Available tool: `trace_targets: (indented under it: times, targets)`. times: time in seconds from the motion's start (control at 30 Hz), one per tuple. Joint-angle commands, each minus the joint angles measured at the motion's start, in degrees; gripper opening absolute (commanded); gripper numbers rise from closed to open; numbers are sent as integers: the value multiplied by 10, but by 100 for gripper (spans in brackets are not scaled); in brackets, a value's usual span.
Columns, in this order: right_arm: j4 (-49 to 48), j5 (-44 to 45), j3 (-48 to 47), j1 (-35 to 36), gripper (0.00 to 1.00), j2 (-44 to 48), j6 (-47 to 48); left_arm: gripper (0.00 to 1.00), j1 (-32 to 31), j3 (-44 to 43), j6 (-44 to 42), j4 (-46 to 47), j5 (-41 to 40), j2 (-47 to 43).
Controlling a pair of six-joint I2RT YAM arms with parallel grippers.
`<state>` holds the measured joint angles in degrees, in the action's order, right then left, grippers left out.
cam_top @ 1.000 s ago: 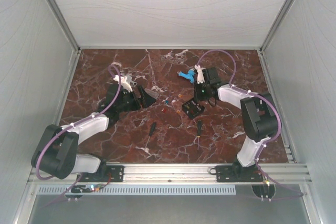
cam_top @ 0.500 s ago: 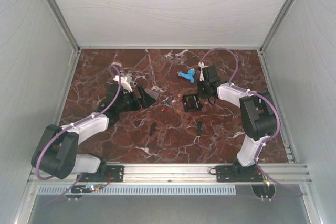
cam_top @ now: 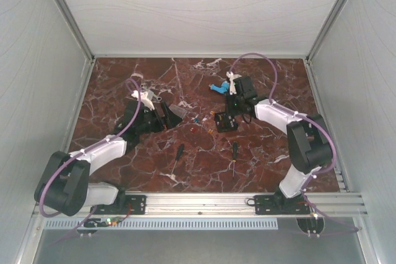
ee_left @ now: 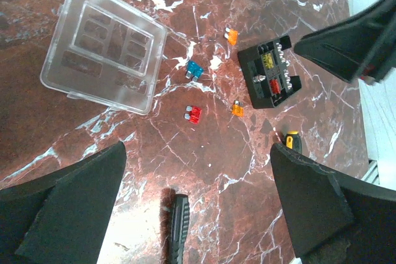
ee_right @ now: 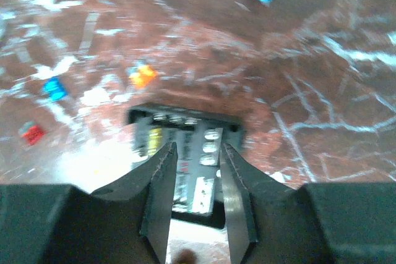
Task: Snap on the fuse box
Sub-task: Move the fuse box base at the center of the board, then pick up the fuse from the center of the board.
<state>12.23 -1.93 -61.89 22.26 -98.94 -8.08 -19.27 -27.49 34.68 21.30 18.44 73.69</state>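
Because the clear square plastic lid (ee_left: 104, 60) lies upper left, apart from the black square plastic fuse tray (ee_left: 270, 73) at upper right, the left gripper (ee_left: 197, 153) is spread wide, likely to fetch it; whether the right gripper (ee_right: 197, 148) pinches the tray, I cannot tell.

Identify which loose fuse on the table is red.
The red fuse, directly beneath the blue fuse in the left wrist view; the two orange fuses lie further right.

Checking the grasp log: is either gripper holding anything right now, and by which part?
The left gripper is open and empty. The right gripper has its fingers nearly closed over the fuse box tray; the blurred view cannot show a pinch.
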Motion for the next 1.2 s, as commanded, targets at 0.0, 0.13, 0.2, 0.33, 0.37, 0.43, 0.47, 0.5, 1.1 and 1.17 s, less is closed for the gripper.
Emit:
trace_targets:
  times: [0.0, 0.13, 0.2, 0.33, 0.37, 0.43, 0.47, 0.5, 1.1, 1.17]
  targets:
    - [14, -22, -7, 55, 32, 57, 48, 100, -3, 5, 8, -9, -23, -22]
    - [29, -25, -4, 103, 34, 65, 61, 100, 3, 12, 26, -27, -47, -28]
    - [37, -22, -9, 126, 35, 61, 46, 100, 11, 16, 36, -31, -49, -28]
    - [50, 17, -16, 171, 36, 39, -2, 100, 33, 27, 51, -19, -32, -24]
    - [49, 33, -17, 180, 37, 33, -17, 100, 37, 30, 53, -15, -28, -24]
    - [46, 54, -17, 193, 37, 20, -46, 100, 41, 33, 55, -9, -22, -24]
    - [48, 67, -18, 198, 37, 13, -62, 100, 42, 33, 54, -9, -20, -23]
    - [52, 82, -20, 202, 37, 6, -79, 99, 42, 33, 55, -8, -19, -24]
    - [18, 282, -6, 252, 37, -55, -236, 100, 42, 35, 54, 3, -12, -16]
    - [11, 285, -7, 253, 37, -59, -234, 100, 42, 36, 55, 5, -10, -15]
